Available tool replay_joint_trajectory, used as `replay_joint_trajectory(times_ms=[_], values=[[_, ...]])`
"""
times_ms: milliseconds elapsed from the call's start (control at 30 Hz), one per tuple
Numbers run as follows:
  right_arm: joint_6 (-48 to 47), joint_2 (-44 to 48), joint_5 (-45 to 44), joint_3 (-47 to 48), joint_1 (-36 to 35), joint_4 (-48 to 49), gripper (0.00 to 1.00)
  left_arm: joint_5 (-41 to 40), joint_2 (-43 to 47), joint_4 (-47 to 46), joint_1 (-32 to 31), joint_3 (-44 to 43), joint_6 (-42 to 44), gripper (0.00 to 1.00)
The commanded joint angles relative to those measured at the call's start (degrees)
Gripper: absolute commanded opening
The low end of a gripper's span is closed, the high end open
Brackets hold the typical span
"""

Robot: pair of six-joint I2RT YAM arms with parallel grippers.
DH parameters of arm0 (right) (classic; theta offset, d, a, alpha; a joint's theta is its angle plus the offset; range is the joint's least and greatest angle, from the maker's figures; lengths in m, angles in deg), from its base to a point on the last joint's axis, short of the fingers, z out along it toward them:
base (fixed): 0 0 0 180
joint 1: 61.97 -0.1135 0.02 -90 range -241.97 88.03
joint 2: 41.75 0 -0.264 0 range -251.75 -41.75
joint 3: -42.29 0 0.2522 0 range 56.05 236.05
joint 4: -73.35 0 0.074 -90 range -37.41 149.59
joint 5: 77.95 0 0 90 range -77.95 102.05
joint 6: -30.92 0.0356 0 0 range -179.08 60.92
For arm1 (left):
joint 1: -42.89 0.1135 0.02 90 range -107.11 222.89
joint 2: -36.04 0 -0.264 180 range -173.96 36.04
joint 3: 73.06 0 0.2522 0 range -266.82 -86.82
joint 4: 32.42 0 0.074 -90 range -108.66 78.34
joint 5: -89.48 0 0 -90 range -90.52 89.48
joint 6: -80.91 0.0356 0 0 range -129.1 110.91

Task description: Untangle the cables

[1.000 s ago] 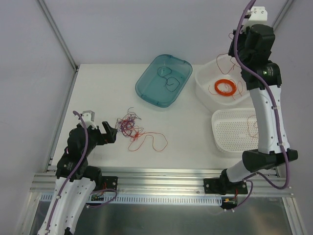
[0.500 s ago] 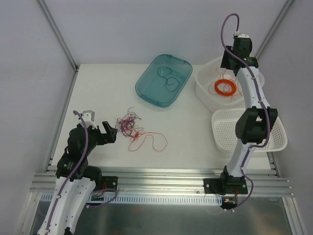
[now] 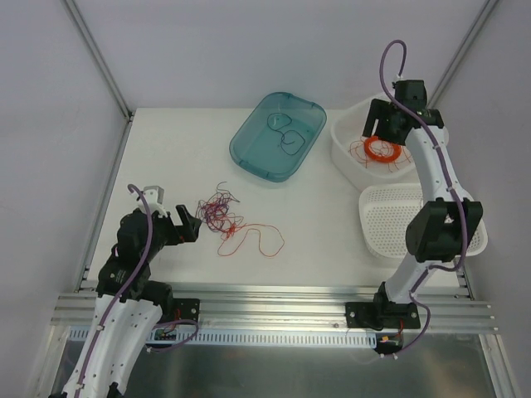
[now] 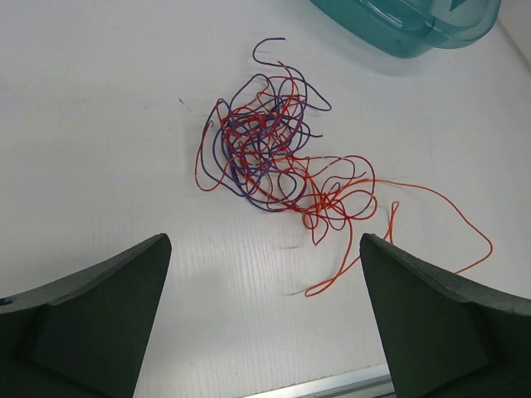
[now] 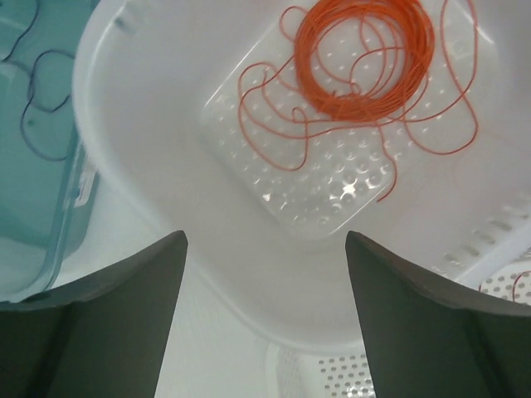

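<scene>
The cables (image 3: pixel 220 214) lie as a small wad of thin red, orange and purple wires on the white table, with one long orange loop (image 3: pixel 261 240) trailing to the right. In the left wrist view the cables (image 4: pixel 265 149) sit just ahead of my left gripper (image 4: pixel 264 245), which is open and empty. That left gripper (image 3: pixel 189 225) stands a little left of the wad, not touching it. My right gripper (image 3: pixel 375 124) hovers over the white tub (image 3: pixel 344 157). In its wrist view the right gripper (image 5: pixel 265 236) is open with nothing between the fingers.
The white tub (image 5: pixel 166 149) holds a flat orange ring coil (image 5: pixel 365 54) and a loose orange wire (image 5: pixel 274 124). A teal tray (image 3: pixel 249 149) at the back middle holds dark wires (image 3: pixel 286 134). A white perforated basket (image 3: pixel 386 224) sits at the right.
My right arm swung down from high up to just over the white tub and its jaws opened. A thin orange wire that hung by it now lies in the tub. The left arm barely moved.
</scene>
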Motion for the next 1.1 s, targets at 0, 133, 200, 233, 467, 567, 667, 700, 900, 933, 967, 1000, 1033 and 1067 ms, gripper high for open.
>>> replay_joint_trajectory(times_ms=[0,133,200,233,467,567,667,700,900,933,967,1000,1033,1067], values=[[0.2,8.9,6.2,-4.2,-3.9,0.1,0.81,1.9,-0.8,-1.6,-0.2,-0.7,-0.5,0.99],[-1.8,15.8,8.0,-11.8,-10.6,1.2,0.81,-0.5,-2.0,-1.6,-0.2,-0.4,-2.2,0.99],[-2.3,18.0,9.5,-15.2,-15.5,2.6,0.81,-0.4,-2.5,-1.6,-0.2,-0.4,-3.0,0.99],[-2.1,18.8,10.2,-16.5,-17.1,3.4,0.81,0.1,-2.9,-1.6,-0.2,-0.5,-2.6,0.99],[-1.1,20.5,19.1,-28.9,-33.4,13.5,0.79,0.6,-4.6,-1.6,-0.2,-0.7,-2.0,0.99],[2.7,16.5,18.3,-29.7,-40.1,14.7,0.78,0.8,-4.5,-1.6,-0.2,-0.5,-2.1,0.99],[7.6,12.9,17.3,-30.0,-45.5,17.4,0.77,0.9,-5.0,-1.6,-0.2,-0.5,-1.9,0.99],[8.8,11.2,14.9,-29.9,-48.0,17.8,0.76,1.0,-5.1,-1.6,-0.2,-0.5,-1.8,0.99],[17.1,6.2,11.5,-30.0,-54.5,23.1,0.69,0.9,-5.8,-1.6,-0.2,-0.5,-1.5,0.99],[17.1,5.2,11.3,-29.8,-55.4,24.4,0.68,0.6,-5.9,-1.6,-0.2,-0.5,-1.5,0.99],[17.2,4.8,10.9,-29.1,-56.2,24.9,0.67,0.3,-5.8,-1.6,-0.2,-0.5,-1.4,0.99],[18.1,4.4,9.7,-28.7,-57.6,25.4,0.66,-0.1,-5.7,-1.6,-0.1,-0.5,-1.5,0.99],[19.1,4.0,9.2,-28.6,-58.2,26.6,0.66,-1.2,-5.5,-1.6,-0.2,-0.5,-1.6,0.99],[20.0,3.4,8.6,-28.7,-58.6,27.2,0.65,-2.0,-5.4,-1.6,-0.2,-0.3,-1.7,0.99]])
